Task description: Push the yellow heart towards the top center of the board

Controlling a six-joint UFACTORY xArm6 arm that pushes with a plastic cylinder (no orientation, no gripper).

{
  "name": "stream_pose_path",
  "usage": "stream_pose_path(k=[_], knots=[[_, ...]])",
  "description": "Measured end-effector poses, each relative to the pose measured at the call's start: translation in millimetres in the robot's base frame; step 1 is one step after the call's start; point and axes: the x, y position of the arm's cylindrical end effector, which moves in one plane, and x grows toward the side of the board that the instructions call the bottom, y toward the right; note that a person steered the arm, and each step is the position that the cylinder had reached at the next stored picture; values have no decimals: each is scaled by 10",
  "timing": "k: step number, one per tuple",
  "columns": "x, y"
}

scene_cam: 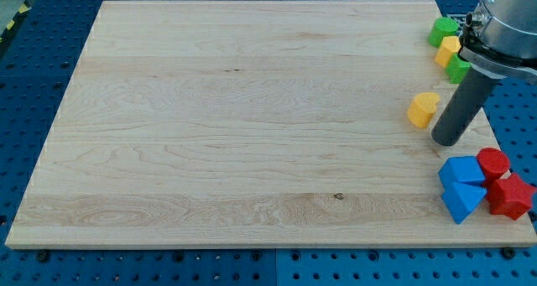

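The yellow heart (423,108) lies on the wooden board (252,127) near the view's right edge, about mid-height. My tip (446,141) rests on the board just right of and slightly below the heart, a small gap apart from it. The dark rod rises from the tip up to the view's right, toward the arm at the top right corner.
A green block (444,30), a yellow block (449,50) and another green block (457,68) cluster at the board's top right, partly hidden by the arm. Two blue blocks (462,185) and two red blocks (502,182) sit at the bottom right corner.
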Motion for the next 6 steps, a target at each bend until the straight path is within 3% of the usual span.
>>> stream_pose_path(k=[6], knots=[[-398,-174]])
